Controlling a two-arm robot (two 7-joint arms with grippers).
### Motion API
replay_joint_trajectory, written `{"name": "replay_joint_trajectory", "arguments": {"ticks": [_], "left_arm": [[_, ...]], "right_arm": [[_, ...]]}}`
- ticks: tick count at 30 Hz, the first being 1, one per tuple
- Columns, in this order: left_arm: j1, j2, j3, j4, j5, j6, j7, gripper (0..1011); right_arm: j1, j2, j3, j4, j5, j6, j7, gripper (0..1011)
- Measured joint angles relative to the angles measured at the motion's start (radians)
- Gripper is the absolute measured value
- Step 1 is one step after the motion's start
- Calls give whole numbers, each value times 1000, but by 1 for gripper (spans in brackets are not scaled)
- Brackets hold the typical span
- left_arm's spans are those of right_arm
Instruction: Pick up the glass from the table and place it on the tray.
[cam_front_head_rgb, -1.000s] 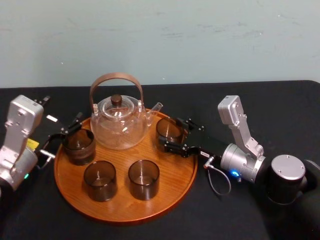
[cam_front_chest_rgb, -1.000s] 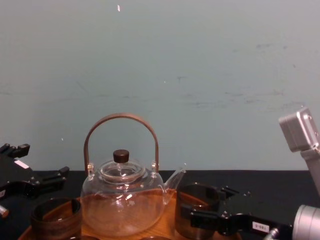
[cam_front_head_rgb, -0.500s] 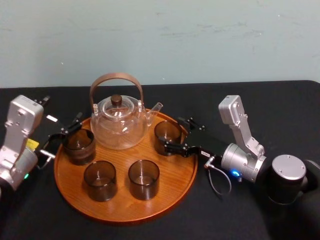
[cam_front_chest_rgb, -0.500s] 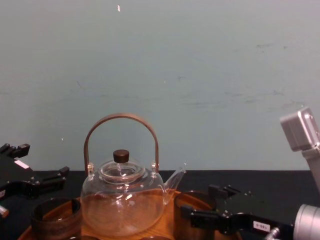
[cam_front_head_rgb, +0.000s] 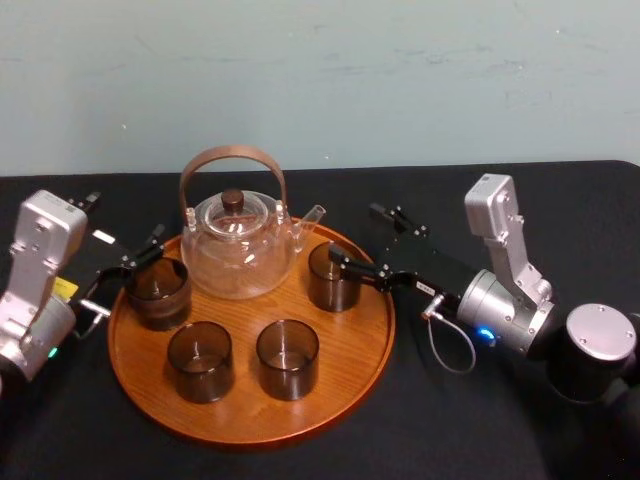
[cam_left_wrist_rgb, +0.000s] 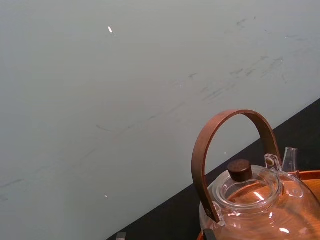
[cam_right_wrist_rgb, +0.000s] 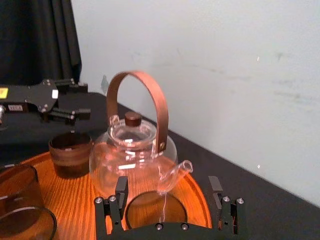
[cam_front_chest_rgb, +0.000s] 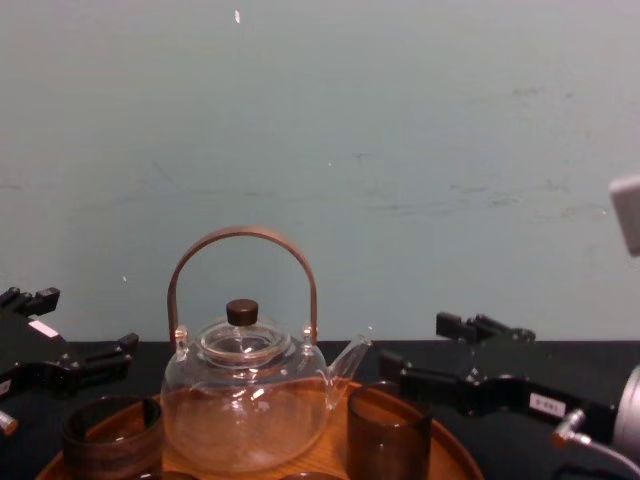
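Observation:
A smoky brown glass (cam_front_head_rgb: 333, 277) stands upright on the right side of the round wooden tray (cam_front_head_rgb: 340, 340), just in front of the teapot's spout. My right gripper (cam_front_head_rgb: 352, 231) hovers open above it and slightly to its right, touching nothing. From the right wrist, the same glass (cam_right_wrist_rgb: 156, 210) sits below the spread fingers (cam_right_wrist_rgb: 120, 192). In the chest view the glass (cam_front_chest_rgb: 388, 435) stands free under the right gripper (cam_front_chest_rgb: 412, 345). My left gripper (cam_front_head_rgb: 128, 220) is parked open by the tray's left rim, holding nothing.
A clear glass teapot (cam_front_head_rgb: 238, 245) with a brown hoop handle stands at the back of the tray. Three more brown glasses (cam_front_head_rgb: 157, 290) (cam_front_head_rgb: 200, 360) (cam_front_head_rgb: 288, 358) stand on the tray's left and front. Black cloth covers the table; a pale wall stands behind.
The right gripper lowered the glass onto the tray, opened, then rose and drew back to the right. The glass now stands free. The left arm has not moved.

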Motion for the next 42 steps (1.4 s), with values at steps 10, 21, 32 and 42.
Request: {"name": "replay_joint_trajectory", "arguments": {"ticks": [10, 21, 32, 42], "left_arm": [[0, 0, 0, 0, 0, 0, 0, 1001], [0, 0, 0, 0, 0, 0, 0, 1001], [0, 0, 0, 0, 0, 0, 0, 1001], [0, 0, 0, 0, 0, 0, 0, 1001]], "right_arm": [[-56, 32, 31, -100, 24, -34, -7, 1002], [-119, 66, 97, -158, 43, -47, -57, 1002], [-178, 85, 159, -186, 22, -51, -118, 1002], [-211, 83, 201, -192, -17, -52, -163, 1002]]}}
